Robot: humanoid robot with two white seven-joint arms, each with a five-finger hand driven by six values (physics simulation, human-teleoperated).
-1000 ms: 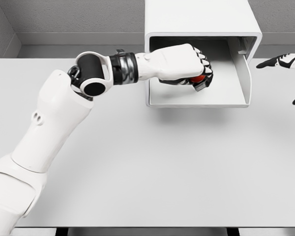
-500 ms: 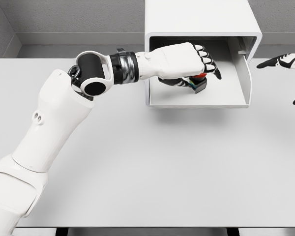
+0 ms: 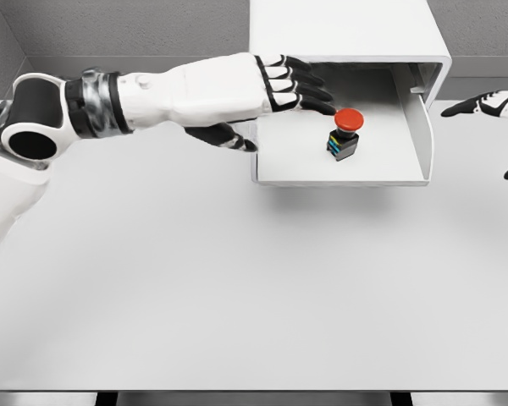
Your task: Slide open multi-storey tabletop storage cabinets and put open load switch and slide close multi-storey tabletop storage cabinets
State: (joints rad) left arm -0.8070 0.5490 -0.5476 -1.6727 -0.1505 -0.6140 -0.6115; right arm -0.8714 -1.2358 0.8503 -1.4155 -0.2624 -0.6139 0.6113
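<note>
the storage cabinet [image 3: 347, 30] stands at the far edge of the table [image 3: 254, 288], with its drawer [image 3: 339, 169] slid out toward the robot. the load switch [image 3: 345, 135] stands upright on the drawer floor, right of the drawer's centre, red button cap on top and dark body with coloured bands below. nothing touches it.

the left hand [image 3: 245, 93] hovers over the drawer's left wall. its fingers [image 3: 309, 89] are extended and slightly spread, holding nothing. the fingertips end just left of the switch's red cap, apart from it. the thumb hangs below the palm, outside the drawer's left wall.

the right hand [image 3: 491, 106] shows only partly, right of the cabinet at the frame edge. its finger state cannot be told.
</note>
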